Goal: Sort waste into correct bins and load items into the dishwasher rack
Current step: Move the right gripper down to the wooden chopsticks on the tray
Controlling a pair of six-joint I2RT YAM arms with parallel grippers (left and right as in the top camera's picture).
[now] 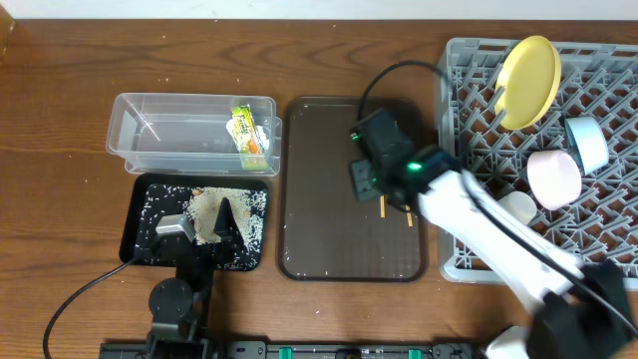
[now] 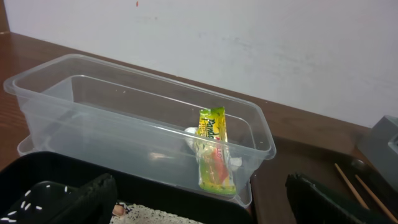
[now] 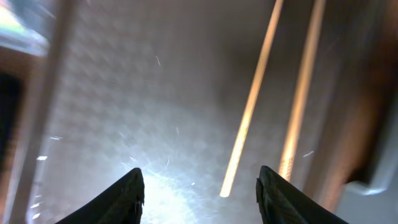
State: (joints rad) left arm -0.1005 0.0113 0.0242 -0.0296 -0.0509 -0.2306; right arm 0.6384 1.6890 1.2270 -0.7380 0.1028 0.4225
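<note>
We find wrapper (image 1: 248,135), plate (image 1: 528,68), bowls (image 1: 553,177) sorted; chopsticks (image 3: 252,106) lie unloaded on the brown tray (image 1: 329,239) (left fingers (image 2: 87,196), right fingers (image 3: 121,199) spread, empty).

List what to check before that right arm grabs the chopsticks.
1. Right gripper open: ok.
2. Chopsticks lying loose on brown tray: ok.
3. Both chopsticks between the fingers: not ok, one lines up with a finger.
4. Left gripper out of the way, over black tray: ok.
5. Free pegs in rack: ok.
</note>
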